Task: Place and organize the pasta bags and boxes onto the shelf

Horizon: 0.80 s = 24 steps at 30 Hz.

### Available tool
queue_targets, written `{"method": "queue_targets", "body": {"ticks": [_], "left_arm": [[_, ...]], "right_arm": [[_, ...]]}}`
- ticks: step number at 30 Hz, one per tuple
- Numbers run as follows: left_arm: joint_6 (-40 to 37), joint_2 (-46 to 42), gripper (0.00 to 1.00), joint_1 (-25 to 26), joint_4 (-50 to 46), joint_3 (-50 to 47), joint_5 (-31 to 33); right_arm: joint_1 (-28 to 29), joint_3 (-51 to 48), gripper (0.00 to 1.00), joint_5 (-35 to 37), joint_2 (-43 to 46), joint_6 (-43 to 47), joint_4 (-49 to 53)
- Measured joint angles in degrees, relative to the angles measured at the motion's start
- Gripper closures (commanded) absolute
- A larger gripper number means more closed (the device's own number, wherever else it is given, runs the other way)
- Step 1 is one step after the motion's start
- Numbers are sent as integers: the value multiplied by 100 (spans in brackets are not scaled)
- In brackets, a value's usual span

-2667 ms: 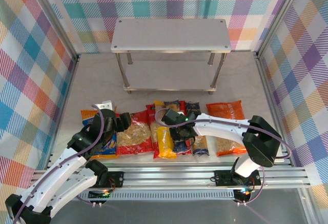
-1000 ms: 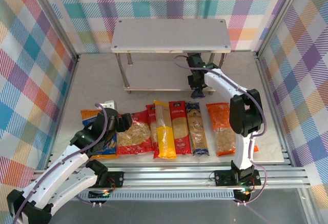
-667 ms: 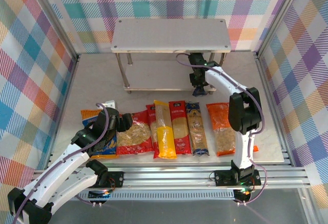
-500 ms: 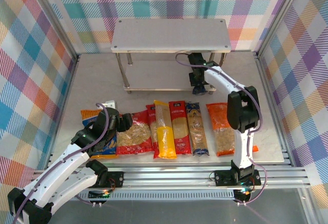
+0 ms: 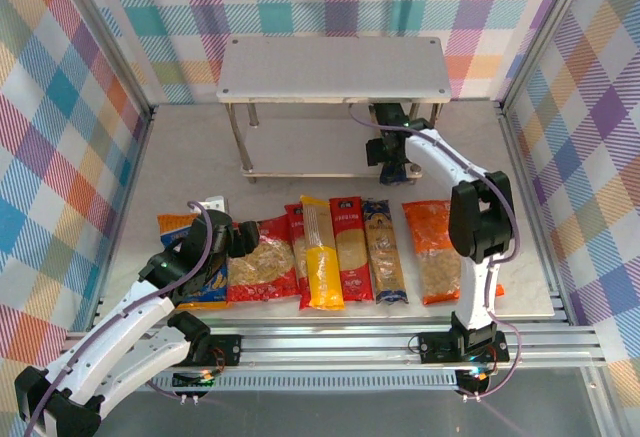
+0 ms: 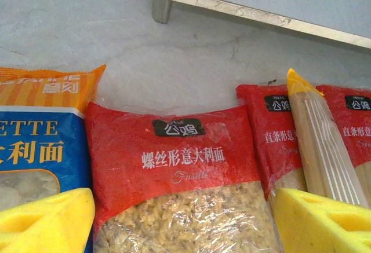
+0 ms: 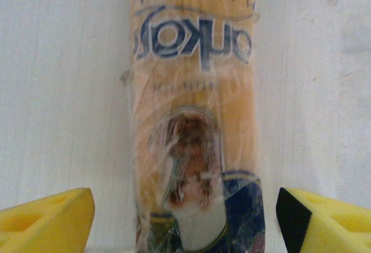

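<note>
Tabletop (image 5: 200,172) holds seven packs (image 5: 350,252) waiting (early days, I'd say). One clear-fronted spaghetti pack (image 7: 194,120) lies on the lower board (image 5: 310,147) of the shelf (image 5: 330,69); the right gripper (image 5: 392,160) straddles it, jaws spread. The left gripper (image 6: 184,206) hovers wide over the red bag (image 6: 174,166).

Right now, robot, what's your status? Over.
Both jaws open. Right straddles spaghetti pack on shelf, lower board. Left over red bag. Nothing blocking.

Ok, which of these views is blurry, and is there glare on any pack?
Right wrist view: the clear-fronted spaghetti pack is soft, its lettering smeared, with pale sheen on the film. Left wrist view: print on the red bag is sharp, faint sheen on its window. Top view: even light, the shelf shading its own lower board.
</note>
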<state>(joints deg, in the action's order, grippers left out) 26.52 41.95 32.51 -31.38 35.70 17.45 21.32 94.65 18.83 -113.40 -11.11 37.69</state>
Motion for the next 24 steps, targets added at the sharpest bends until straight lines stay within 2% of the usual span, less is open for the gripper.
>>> {"method": "queue_targets", "body": {"ticks": [6, 12, 17, 20, 24], "left_arm": [[-4, 13, 22, 0, 4, -35, 4], [-24, 92, 25, 0, -4, -109, -4], [-22, 94, 26, 7, -7, -203, -46], [-20, 83, 26, 13, -13, -275, -105], [-15, 85, 26, 103, 4, -286, -177]], "right_arm": [[13, -828, 17, -315, 763, -52, 11], [214, -1910, 17, -498, 2651, -328, -127], [994, -3451, 17, -551, 4074, -892, 109], [1519, -4321, 18, -603, 4640, -1362, 452], [1950, -4935, 18, -610, 5202, -1954, 846]]}}
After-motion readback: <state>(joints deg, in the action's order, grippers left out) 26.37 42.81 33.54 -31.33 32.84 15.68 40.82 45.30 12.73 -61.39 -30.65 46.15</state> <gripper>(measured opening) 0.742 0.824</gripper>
